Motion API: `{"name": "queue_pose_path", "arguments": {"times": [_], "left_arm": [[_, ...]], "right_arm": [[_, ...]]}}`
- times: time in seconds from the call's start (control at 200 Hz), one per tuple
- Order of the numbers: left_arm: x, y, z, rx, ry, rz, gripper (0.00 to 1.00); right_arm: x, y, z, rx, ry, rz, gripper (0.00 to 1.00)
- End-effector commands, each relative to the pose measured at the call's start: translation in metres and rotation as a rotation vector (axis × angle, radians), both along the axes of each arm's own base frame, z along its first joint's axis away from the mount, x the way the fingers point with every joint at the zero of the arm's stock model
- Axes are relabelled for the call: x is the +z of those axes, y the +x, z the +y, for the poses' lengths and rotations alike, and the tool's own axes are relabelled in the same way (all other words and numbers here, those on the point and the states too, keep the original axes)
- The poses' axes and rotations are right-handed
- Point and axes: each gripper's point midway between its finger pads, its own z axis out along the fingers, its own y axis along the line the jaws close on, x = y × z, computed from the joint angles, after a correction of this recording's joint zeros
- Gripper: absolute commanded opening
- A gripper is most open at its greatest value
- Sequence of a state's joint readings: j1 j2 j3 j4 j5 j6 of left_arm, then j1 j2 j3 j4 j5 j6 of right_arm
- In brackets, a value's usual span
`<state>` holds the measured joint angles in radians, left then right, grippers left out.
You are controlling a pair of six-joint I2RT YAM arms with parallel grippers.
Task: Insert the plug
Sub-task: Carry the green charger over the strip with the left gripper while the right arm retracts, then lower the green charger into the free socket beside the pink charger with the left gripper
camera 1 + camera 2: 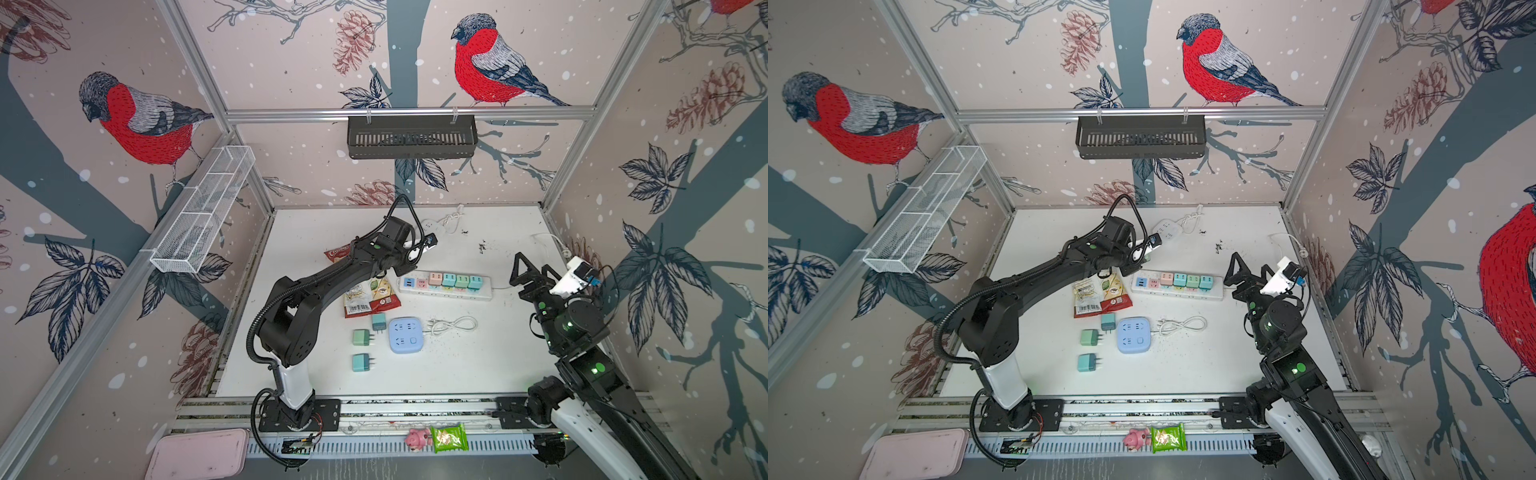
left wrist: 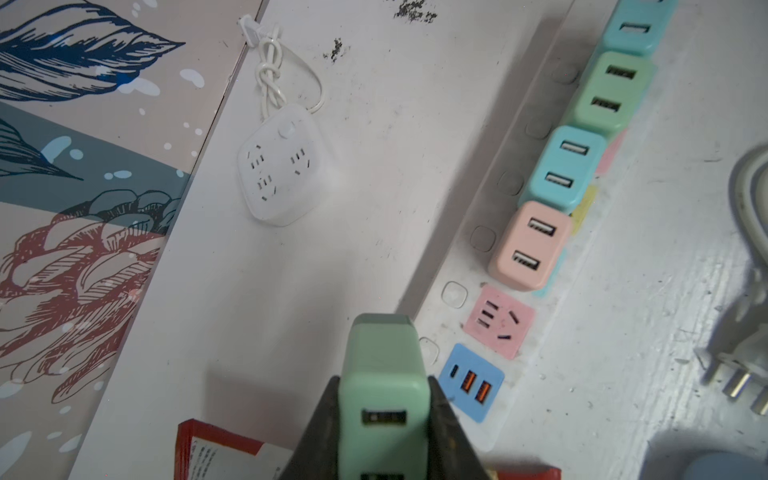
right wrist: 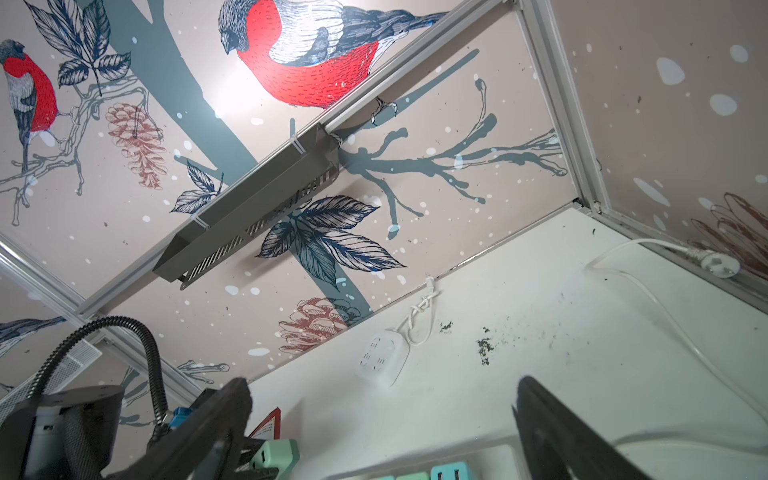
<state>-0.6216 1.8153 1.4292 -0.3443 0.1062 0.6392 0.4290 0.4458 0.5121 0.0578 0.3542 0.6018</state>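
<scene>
My left gripper (image 2: pixel 382 379) is shut on a mint-green plug (image 2: pixel 384 399), one black finger on each side of its body. The plug hangs just off the near end of the long white power strip (image 2: pixel 457 324), beside its free pink socket (image 2: pixel 498 322) and blue USB panel (image 2: pixel 471 382). Pink, blue and green plugs fill the strip's other sockets (image 1: pixel 453 281). The same held plug shows in the right wrist view (image 3: pixel 276 455). In both top views the left wrist hides it. My right gripper (image 1: pixel 534 270) (image 3: pixel 382 390) stands open and empty, raised off the strip's far end.
Three loose plugs (image 1: pixel 362 337) and a blue square socket hub (image 1: pixel 406 335) with a coiled cord lie in front of the strip. Snack packets (image 1: pixel 370 295) lie under the left arm. A white hub (image 1: pixel 432 226) sits at the back. A strip cord runs to the right wall (image 3: pixel 715 264).
</scene>
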Motion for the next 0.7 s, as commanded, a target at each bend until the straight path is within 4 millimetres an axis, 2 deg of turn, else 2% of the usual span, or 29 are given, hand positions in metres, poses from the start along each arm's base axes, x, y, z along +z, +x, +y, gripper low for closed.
{"name": "queue_pose_path", "arguments": {"times": [0.0, 0.115, 0.21, 0.325, 0.45, 0.575, 0.69], "left_arm": [[-0.007, -0.012, 0.001, -0.082, 0.038, 0.035, 0.00], [-0.018, -0.017, 0.003, -0.112, 0.059, 0.046, 0.00], [-0.028, -0.025, -0.003, -0.170, 0.056, 0.074, 0.00], [-0.038, -0.030, -0.012, -0.224, 0.065, 0.112, 0.00], [-0.044, -0.027, -0.019, -0.229, 0.108, 0.100, 0.00], [-0.054, -0.027, -0.021, -0.250, 0.130, 0.117, 0.00], [-0.056, -0.024, -0.022, -0.247, 0.142, 0.126, 0.00]], "right_arm": [[0.006, -0.001, 0.001, 0.011, 0.015, -0.015, 1.00], [0.006, -0.004, -0.007, -0.014, 0.026, -0.020, 1.00], [0.004, -0.008, -0.009, -0.009, 0.032, -0.051, 1.00], [-0.010, -0.002, -0.011, -0.035, 0.028, -0.015, 1.00], [-0.027, 0.007, -0.014, -0.077, 0.010, 0.053, 1.00], [-0.030, 0.009, -0.014, -0.079, -0.020, 0.050, 1.00], [-0.030, 0.007, -0.017, -0.088, -0.029, 0.035, 1.00]]}}
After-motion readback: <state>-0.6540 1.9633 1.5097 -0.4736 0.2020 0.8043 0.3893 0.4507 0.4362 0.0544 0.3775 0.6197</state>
